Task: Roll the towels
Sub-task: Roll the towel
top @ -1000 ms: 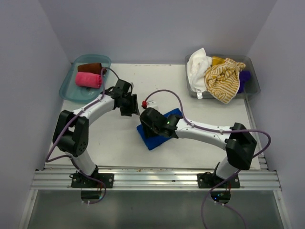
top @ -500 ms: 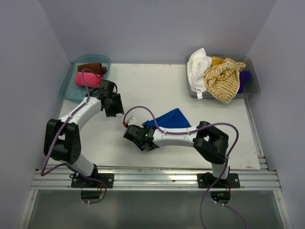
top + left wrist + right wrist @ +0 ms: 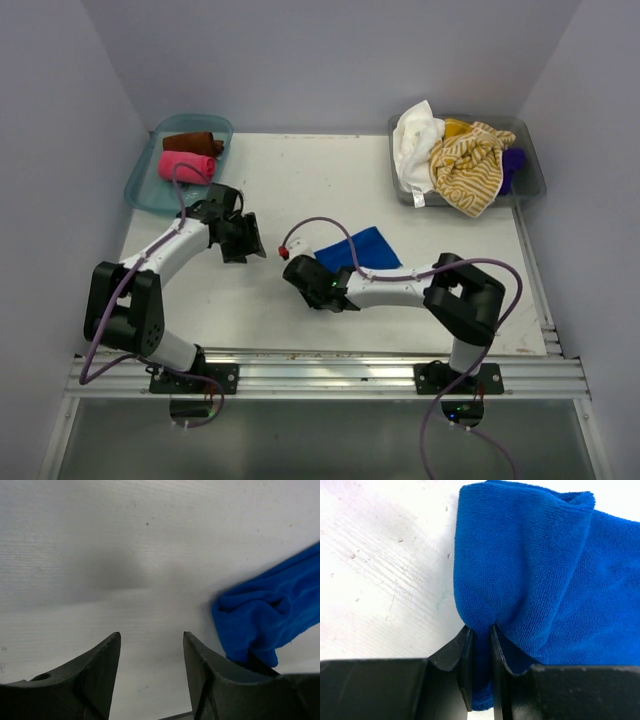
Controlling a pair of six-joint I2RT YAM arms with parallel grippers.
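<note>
The top external view is showing, far to the left of the blue towel (image 3: 362,247), a tray (image 3: 138,188) holding a pink roll (image 3: 186,166) and a brown roll (image 3: 189,143), seemingly the drop-off for finished ones. Just left of the blue towel, the left gripper (image 3: 248,245) is hovering over the bare table (image 3: 300,180), its jaws standing moderately apart and gripping nothing, probably waiting to pin the cloth's near corner. At the blue towel's left end, the right gripper (image 3: 479,630) is pinching a bunched fold between nearly closed fingers (image 3: 463,652), likely to drag the cloth flat before rolling. Far right of the blue towel, a bin (image 3: 531,168) is keeping a white towel (image 3: 414,140), a yellow striped towel (image 3: 468,165) and a purple towel (image 3: 513,160) loose, awaiting their turn.
</note>
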